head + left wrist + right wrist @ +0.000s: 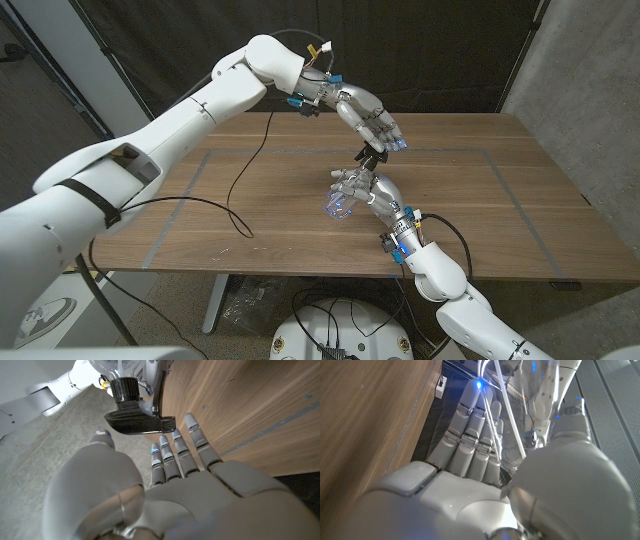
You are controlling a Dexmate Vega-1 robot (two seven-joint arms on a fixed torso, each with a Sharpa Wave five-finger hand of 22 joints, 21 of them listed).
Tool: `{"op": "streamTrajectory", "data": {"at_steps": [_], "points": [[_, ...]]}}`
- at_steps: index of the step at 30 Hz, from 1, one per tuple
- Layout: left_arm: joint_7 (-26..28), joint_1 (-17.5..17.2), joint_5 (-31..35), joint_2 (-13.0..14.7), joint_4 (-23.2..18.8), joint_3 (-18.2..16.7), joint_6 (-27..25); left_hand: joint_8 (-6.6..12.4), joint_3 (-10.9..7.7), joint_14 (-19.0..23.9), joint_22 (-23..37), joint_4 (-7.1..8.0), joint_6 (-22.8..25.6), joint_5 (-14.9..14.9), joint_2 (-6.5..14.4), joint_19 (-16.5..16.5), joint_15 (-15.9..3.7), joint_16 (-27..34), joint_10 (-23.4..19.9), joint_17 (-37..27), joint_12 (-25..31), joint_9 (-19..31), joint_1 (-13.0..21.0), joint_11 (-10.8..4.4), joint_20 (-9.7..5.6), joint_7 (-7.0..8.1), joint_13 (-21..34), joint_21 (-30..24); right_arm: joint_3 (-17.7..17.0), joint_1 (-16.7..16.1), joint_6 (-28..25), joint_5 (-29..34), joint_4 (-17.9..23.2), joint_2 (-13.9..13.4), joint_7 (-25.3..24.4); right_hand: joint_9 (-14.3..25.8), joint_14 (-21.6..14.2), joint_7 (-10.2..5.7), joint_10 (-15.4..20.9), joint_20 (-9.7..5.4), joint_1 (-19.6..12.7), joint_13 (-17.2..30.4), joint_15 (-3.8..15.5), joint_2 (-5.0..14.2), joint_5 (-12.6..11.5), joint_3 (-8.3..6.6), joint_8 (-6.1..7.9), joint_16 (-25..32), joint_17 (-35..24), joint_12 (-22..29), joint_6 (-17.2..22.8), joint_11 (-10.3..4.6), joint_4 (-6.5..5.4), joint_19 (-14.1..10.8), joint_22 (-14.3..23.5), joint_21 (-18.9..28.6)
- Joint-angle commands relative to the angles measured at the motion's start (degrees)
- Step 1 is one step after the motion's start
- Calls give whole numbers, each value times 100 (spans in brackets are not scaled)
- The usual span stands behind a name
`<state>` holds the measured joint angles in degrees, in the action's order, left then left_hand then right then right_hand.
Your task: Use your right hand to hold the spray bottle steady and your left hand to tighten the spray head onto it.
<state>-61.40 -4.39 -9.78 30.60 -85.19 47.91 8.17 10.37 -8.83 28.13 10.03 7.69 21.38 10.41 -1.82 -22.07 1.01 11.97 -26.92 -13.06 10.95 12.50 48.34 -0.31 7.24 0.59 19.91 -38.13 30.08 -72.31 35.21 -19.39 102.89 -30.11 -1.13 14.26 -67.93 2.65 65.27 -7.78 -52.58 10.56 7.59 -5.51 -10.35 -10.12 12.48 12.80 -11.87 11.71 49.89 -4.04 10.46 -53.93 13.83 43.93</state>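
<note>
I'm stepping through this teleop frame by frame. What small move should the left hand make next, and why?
Probably close the left hand onto the black spray head. The right hand already holds the clear spray bottle up above the table, and the left wrist view shows the left hand's fingers spread just short of the head, gripping nothing. It needs a grip before it can twist.

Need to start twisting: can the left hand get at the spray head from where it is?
Probably yes. The left hand hovers open just above the black spray head, fingers apart, nothing between them; the right hand grips the clear bottle lower down.
</note>
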Motion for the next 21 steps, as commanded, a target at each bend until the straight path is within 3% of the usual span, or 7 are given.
{"op": "streamTrajectory", "data": {"at_steps": [1, 5, 7, 14, 18, 21], "points": [[136, 439, 603, 236, -1510, 339, -1610, 116, 81, 342, 22, -4, 94, 77, -28, -340, -37, 121, -254, 44, 105, -10, -84, 23, -53, -48, -64, -42, -53, -13, -139, 1145, 86, 5, -517, 24, -587, -836, 476, -448, -1393, 28, 575, 1421, 2, -345, 19, 43, -15, 21, 892, -421, -301, 42, 11, 66], [37, 648, 707, 190, -1682, 456, -1892, 186, 99, 487, 24, -11, 263, 91, -23, -466, -98, 157, -370, 75, 136, -20, -107, -35, -100, -51, -113, -52, -78, 59, -394, 1825, 246, -55, -722, 26, -588, -841, 477, -448, -1387, 28, 572, 1419, 1, -343, 17, 48, -25, 21, 894, -413, -306, 69, 6, 90], [16, 733, 763, 188, -1801, 490, -1987, 193, 104, 514, 25, -14, 285, 97, -14, -474, -135, 159, -418, 85, 146, -24, -114, -132, -120, -19, -132, -40, -41, 146, -471, 1882, 245, -77, -685, 26, -584, -841, 479, -448, -1387, 28, 571, 1418, 0, -343, 18, 47, -24, 22, 899, -429, -307, 75, 4, 95], [-316, 1216, 926, 88, -2078, 724, -2533, 223, 113, 554, 27, -19, 380, 109, 3, -462, -214, 159, -502, 97, 165, -33, -126, -250, -131, 96, -168, -3, 141, 479, -709, 2034, 138, -116, -534, 26, -577, -836, 485, -448, -1389, 29, 573, 1414, -1, -343, 19, 46, -28, 23, 911, -418, -306, 99, 0, 115], [-572, 1605, 1287, 20, -2350, 1048, -2864, 261, 115, 609, 27, -43, 496, 116, -5, -474, -261, 169, -555, 107, 176, -39, -103, -292, -154, 134, -190, 12, 209, 614, -969, 2629, 140, -87, -777, 25, -570, -838, 484, -447, -1381, 29, 568, 1411, -1, -339, 17, 44, -29, 22, 909, -426, -311, 118, -3, 122], [-723, 1755, 1436, 42, -2503, 1182, -2979, 265, 98, 545, 27, -122, 531, 132, -38, -448, -311, 126, -557, 125, 163, -47, 12, -377, -184, 212, -215, 45, 233, 661, -1090, 2655, 127, -72, -849, 25, -548, -839, 442, -445, -1378, 29, 571, 1407, -2, -337, 14, 33, -26, 6, 909, -446, -312, 146, -8, 130]]}}
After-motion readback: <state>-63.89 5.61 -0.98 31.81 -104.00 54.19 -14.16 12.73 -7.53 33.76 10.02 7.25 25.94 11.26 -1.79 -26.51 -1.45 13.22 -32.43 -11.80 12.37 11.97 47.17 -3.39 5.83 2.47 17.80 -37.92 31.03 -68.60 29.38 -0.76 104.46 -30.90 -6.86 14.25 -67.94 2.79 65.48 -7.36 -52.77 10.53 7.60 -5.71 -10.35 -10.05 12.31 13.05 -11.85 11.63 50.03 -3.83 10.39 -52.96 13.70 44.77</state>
